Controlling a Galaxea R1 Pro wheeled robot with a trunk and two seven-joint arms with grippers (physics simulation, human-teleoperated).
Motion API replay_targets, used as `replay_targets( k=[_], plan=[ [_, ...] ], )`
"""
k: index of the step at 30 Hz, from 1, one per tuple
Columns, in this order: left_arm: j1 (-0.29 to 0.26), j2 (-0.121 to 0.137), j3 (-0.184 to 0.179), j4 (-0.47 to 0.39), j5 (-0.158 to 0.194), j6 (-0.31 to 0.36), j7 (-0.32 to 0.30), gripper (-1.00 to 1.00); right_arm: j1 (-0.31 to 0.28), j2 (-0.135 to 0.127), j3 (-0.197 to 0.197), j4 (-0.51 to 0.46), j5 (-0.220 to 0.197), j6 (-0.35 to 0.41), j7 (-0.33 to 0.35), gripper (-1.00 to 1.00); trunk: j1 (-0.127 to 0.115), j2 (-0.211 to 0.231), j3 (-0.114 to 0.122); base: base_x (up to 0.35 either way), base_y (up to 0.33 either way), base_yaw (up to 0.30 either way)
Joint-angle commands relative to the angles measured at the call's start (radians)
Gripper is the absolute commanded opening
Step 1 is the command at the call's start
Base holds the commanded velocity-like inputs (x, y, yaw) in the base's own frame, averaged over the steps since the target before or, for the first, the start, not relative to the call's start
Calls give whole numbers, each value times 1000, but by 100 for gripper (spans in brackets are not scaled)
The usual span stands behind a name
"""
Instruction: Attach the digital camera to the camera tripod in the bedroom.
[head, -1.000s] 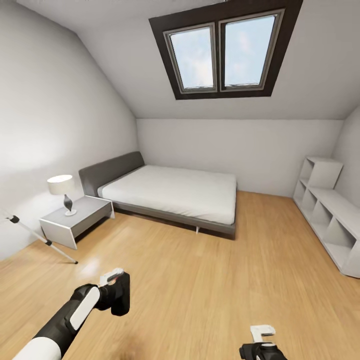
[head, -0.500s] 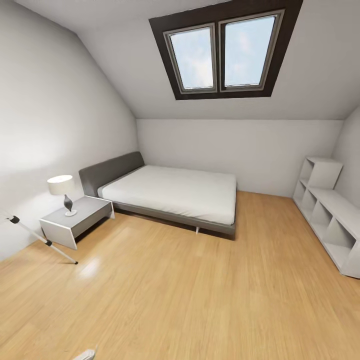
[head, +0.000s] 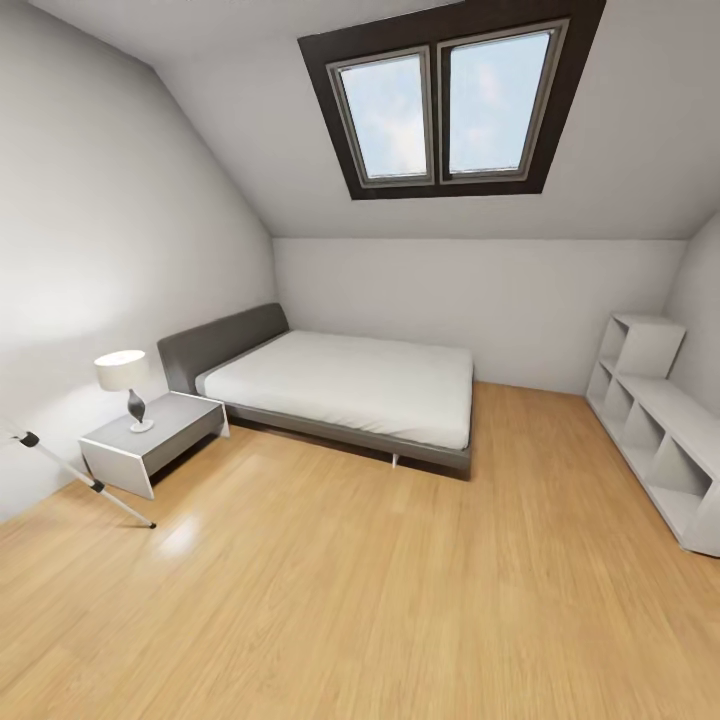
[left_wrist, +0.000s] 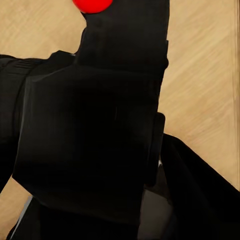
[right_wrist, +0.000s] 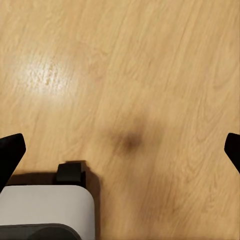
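Black digital camera (left_wrist: 95, 125), red dot on top, clamped in left gripper (left_wrist: 150, 200). Right gripper (right_wrist: 120, 150) spread wide above wood floor (right_wrist: 150, 60). Camera tripod (head: 85, 480) leg beside nightstand (head: 150, 440)

We record the bed (head: 345, 385) against the far wall; left of the bed, a nightstand (head: 150, 440) with a lamp (head: 125, 385) on it, then a tripod leg (head: 85, 478); well right of the bed, shelving (head: 655, 425).

Attic bedroom in a home.
Shown by a low grey bed (head: 340, 385) with white mattress, a bedside table (head: 150, 440) bearing a small lamp (head: 124, 382), a dark-framed skylight (head: 445, 100) set in the sloped ceiling, pale grey walls, white cube shelving (head: 655, 420) and a light wood plank floor (head: 400, 600).
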Motion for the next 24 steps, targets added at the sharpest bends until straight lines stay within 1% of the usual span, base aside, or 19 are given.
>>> replay_targets(
  k=[1,3,6,9,12,14,16,19,24],
  plan=[
    [2,-6,-10,0,-2,-3,3,-100,0,0,0,3,6,-6,-2,100,0,-1,-1,0,0,0],
    [6,-21,-10,0,-19,-18,3,-100,2,-1,0,4,6,-7,2,100,0,-1,-1,0,0,0],
    [8,-34,-10,1,-28,-27,3,-100,4,0,0,4,6,-8,5,100,0,-1,-1,0,0,0],
    [10,-45,-10,1,-34,-34,3,-100,7,2,0,4,8,-10,7,100,0,-1,-1,0,0,0],
    [12,-48,-9,1,-36,-36,3,-100,16,5,0,4,15,-12,8,100,0,-1,-1,0,0,0],
    [14,-50,-9,2,-37,-37,3,-100,28,9,0,4,37,-14,8,100,-8,13,5,0,0,0],
    [15,-51,-10,2,-38,-37,3,-100,30,6,0,4,47,-15,8,100,-15,27,12,0,0,0],
    [19,-51,-10,2,-38,-38,3,-100,32,4,0,4,53,-16,8,100,-27,48,21,0,0,0],
    [35,-50,-10,2,-38,-48,3,-100,33,9,0,4,56,-19,7,100,-46,83,37,0,0,0]
  ],
)
